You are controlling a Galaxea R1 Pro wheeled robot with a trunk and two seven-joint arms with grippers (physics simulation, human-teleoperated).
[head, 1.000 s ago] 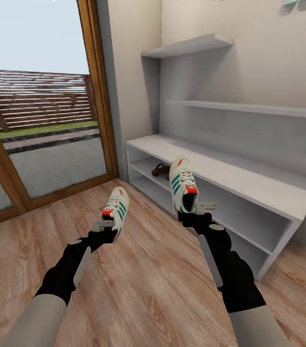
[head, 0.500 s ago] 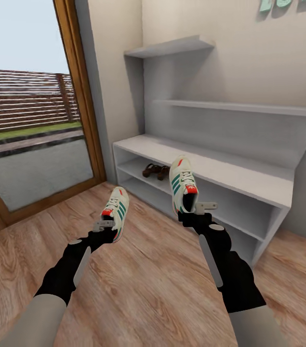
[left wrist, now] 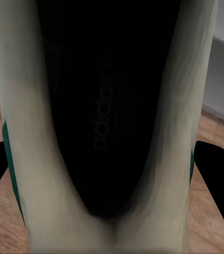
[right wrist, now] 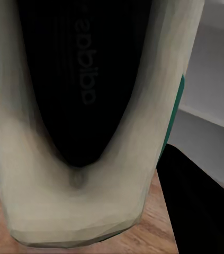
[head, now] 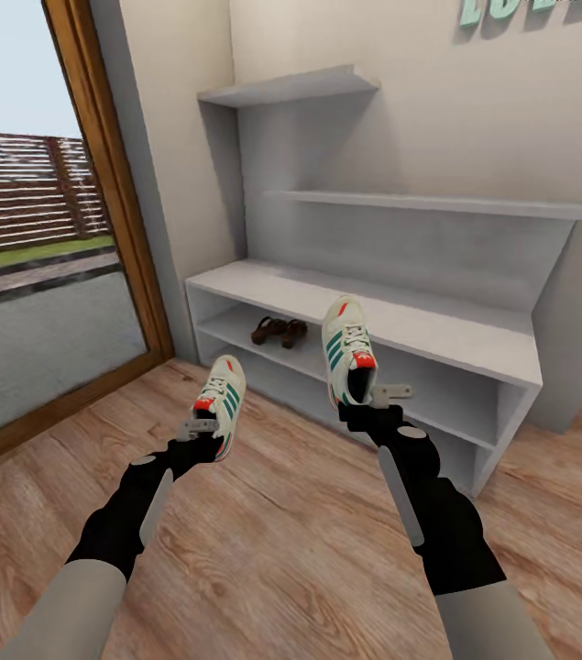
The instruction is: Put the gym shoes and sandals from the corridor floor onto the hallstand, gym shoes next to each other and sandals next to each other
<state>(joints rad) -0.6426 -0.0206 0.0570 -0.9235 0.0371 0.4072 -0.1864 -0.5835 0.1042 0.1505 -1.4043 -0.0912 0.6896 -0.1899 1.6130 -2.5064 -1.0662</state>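
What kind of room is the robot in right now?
Most likely a home entrance corridor. A pale grey hallstand stands against the wall with brown sandals on its shelf, a wood-framed glass door looks out on a fenced yard, and the floor is wood plank.

Your left arm (head: pixel 116 527) and right arm (head: pixel 437 522) match: light grey upper segments, matte black forearm shells, each with a pale grey strip down the side and a grey oval cap near the wrist. Small light-grey metal bracket pieces sit at both wrists.
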